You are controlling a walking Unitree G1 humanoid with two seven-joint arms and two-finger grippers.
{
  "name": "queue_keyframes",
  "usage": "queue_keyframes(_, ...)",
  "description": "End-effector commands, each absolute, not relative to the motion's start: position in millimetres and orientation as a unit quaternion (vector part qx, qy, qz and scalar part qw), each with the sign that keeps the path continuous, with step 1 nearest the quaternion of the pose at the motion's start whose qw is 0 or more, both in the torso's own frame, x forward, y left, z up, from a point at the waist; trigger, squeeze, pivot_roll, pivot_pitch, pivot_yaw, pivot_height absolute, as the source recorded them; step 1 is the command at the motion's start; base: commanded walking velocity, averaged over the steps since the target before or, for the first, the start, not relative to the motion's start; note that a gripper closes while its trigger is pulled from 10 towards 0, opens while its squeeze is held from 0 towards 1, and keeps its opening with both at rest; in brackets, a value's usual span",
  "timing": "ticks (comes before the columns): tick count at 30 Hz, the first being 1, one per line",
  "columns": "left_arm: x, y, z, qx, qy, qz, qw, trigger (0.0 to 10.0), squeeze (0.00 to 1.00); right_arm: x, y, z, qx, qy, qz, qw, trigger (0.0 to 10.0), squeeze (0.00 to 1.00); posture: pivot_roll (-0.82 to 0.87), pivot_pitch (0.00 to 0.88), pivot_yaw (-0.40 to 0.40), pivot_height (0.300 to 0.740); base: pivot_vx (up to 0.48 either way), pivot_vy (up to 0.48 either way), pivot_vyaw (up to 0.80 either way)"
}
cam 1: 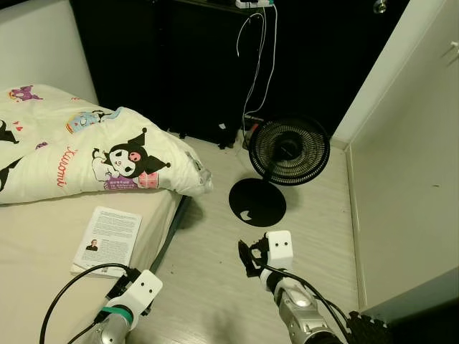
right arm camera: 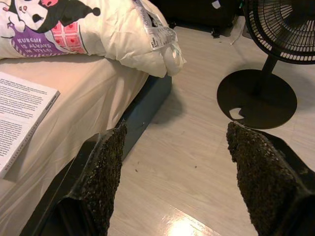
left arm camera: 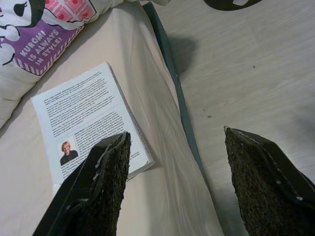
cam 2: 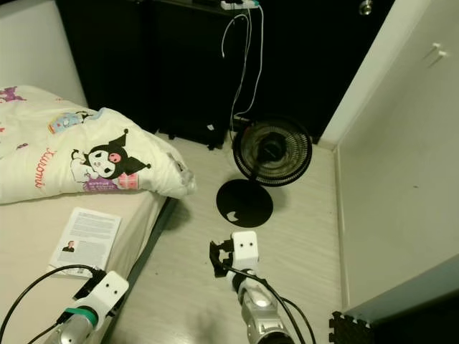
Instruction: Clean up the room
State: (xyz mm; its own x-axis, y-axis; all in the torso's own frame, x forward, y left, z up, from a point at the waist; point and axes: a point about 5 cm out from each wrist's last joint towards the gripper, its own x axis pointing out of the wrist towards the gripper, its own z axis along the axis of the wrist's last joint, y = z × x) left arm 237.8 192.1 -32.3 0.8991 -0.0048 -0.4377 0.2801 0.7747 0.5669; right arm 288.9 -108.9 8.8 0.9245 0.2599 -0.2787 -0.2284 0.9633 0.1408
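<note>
A white book point(cam 1: 107, 239) lies face down on the bare mattress point(cam 1: 43, 236), near its edge, its back cover full of text with a small photo point(left arm camera: 68, 152). My left gripper point(left arm camera: 174, 182) hangs open well above the mattress edge, close to the book's corner, with nothing between its fingers. My right gripper point(right arm camera: 174, 182) is open over the wooden floor point(cam 1: 215, 272) beside the bed, empty too. A cream duvet point(cam 1: 86, 147) printed with cartoon characters lies bunched on the bed and overhangs its corner.
A black floor fan point(cam 1: 288, 150) on a round base point(cam 1: 257, 202) stands on the floor ahead, white cables point(cam 1: 257, 64) hanging down behind it against dark furniture. A white wall point(cam 1: 409, 179) closes the right side. A dark foam mat point(cam 1: 369, 328) lies at the lower right.
</note>
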Motion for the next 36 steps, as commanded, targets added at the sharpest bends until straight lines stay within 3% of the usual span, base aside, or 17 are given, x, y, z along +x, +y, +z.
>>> queue_keyframes(1, 233, 191, -36, 0.324, 0.218, -0.082, 0.917, 10.0, 0.0, 286, -111, 5, 0.055, 0.159, 0.12, 0.979, 10.0, 0.0, 0.09, 0.0, -0.018, 0.74, 0.0, 0.0, 0.0)
queue_keyframes(5, 235, 191, -35, 0.286, 0.225, -0.068, 0.929, 10.0, 0.0, 286, -110, 5, 0.056, 0.159, 0.119, 0.978, 10.0, 0.0, 0.09, 0.0, -0.018, 0.74, 0.0, 0.0, 0.0)
queue_keyframes(8, 238, 193, -34, 0.214, 0.24, -0.041, 0.946, 10.0, 0.0, 287, -109, 5, 0.058, 0.159, 0.119, 0.978, 10.0, 0.0, 0.09, 0.0, -0.018, 0.74, 0.0, 0.0, 0.0)
queue_keyframes(16, 245, 194, -32, 0.141, 0.26, -0.011, 0.955, 10.0, 0.0, 287, -106, 6, 0.045, 0.158, 0.134, 0.977, 10.0, 0.0, 0.1, 0.0, -0.019, 0.74, 0.0, 0.0, 0.16)
queue_keyframes(36, 249, 186, -30, 0.118, 0.259, -0.023, 0.958, 10.0, 0.0, 287, -103, 7, 0.045, 0.155, 0.141, 0.977, 10.0, 0.0, 0.1, 0.0, -0.017, 0.74, 0.0, 0.0, 0.79)
